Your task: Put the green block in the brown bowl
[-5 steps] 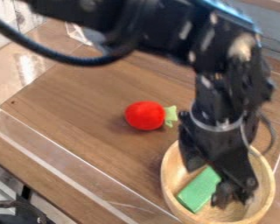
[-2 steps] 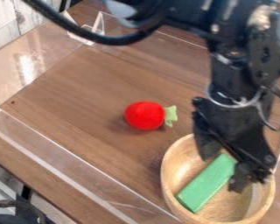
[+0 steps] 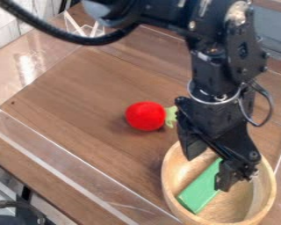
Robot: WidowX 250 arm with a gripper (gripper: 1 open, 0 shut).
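The brown bowl (image 3: 169, 178) sits at the table's front right corner. The green block (image 3: 198, 195) lies slanted inside it, leaning toward the left inner wall, with its upper end hidden behind the gripper. My gripper (image 3: 213, 163) hangs pointing down just over the bowl, open. Its black fingers (image 3: 230, 173) stand apart above the block and I see no grip on it.
A red round plush (image 3: 143, 116) with a green stem (image 3: 170, 114) lies on the wooden table (image 3: 84, 97) left of the bowl. Clear acrylic walls (image 3: 61, 171) edge the table at the left and front. Black cables trail from the arm at the top.
The wrist has rolled a little and the arm's upper part leans further left. The green block stays lying in the bowl, and the jaws stay open.
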